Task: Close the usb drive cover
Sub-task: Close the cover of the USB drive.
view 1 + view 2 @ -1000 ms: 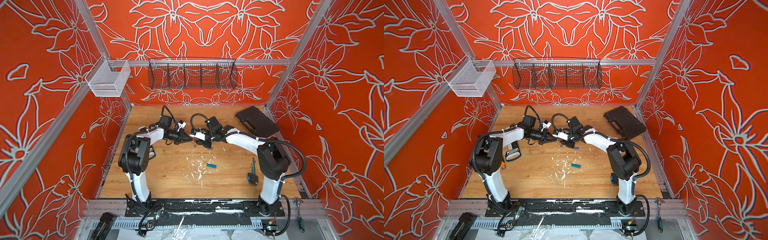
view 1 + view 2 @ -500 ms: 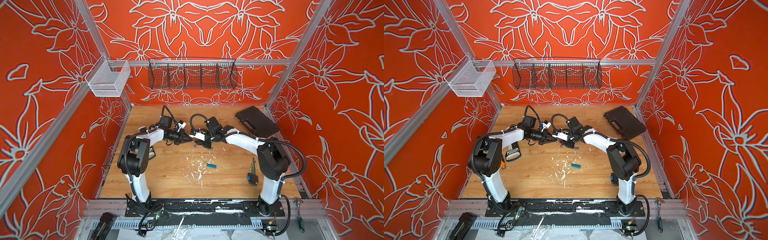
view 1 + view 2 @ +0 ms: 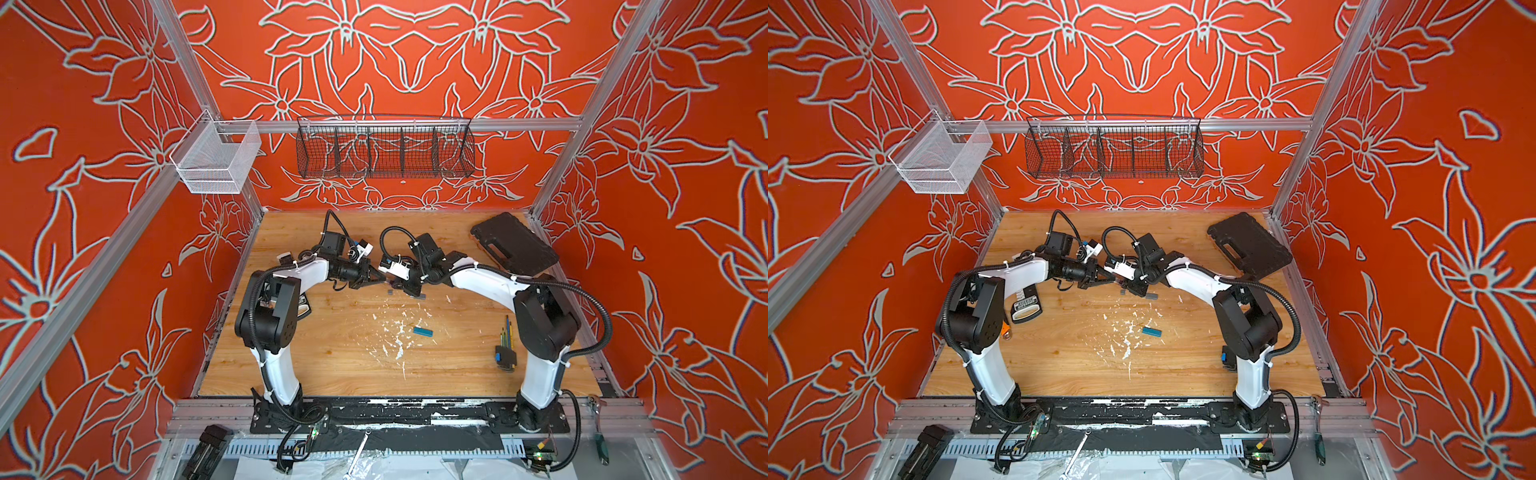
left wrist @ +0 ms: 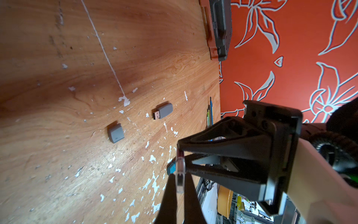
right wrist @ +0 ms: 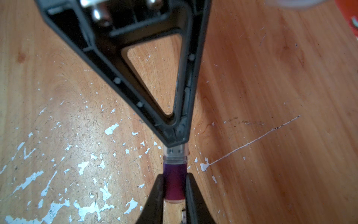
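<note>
A purple usb drive (image 5: 175, 186) hangs in the air between my two arms, over the back middle of the wooden table (image 3: 332, 365). My right gripper (image 5: 175, 175) is shut on its purple body. The clear cover (image 5: 175, 153) sits over the metal plug, which shows through it. My left gripper (image 4: 180, 175) is shut on that cover (image 4: 179, 182), and the purple body (image 4: 180, 154) shows beyond it. In both top views the left gripper (image 3: 380, 277) (image 3: 1111, 279) and right gripper (image 3: 392, 279) (image 3: 1123, 282) meet tip to tip.
Below the grippers lie a grey drive with a bare plug (image 4: 162, 111) and a loose grey cap (image 4: 115, 133). A teal drive (image 3: 422, 331) lies mid-table. A black case (image 3: 513, 245) sits at back right, a pencil holder (image 3: 505, 349) by the right arm, a labelled device (image 3: 1026, 307) by the left.
</note>
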You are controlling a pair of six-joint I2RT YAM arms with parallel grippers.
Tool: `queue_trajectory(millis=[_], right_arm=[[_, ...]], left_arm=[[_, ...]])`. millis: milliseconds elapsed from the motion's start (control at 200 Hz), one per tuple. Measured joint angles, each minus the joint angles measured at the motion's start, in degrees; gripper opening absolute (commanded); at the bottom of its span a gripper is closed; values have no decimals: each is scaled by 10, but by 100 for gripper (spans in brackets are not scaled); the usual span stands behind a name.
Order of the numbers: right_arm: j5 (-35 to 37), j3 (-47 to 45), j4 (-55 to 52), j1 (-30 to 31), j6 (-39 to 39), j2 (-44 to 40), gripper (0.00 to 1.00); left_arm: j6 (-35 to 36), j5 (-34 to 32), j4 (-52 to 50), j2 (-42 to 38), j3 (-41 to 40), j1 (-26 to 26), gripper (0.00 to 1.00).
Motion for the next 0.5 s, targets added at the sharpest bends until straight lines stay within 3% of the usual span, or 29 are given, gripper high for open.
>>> queue_trajectory(millis=[500], right_arm=[[2,-11,14,-1,20,0,6]], left_arm=[[-15,-12,43,0,-17,-8,0]])
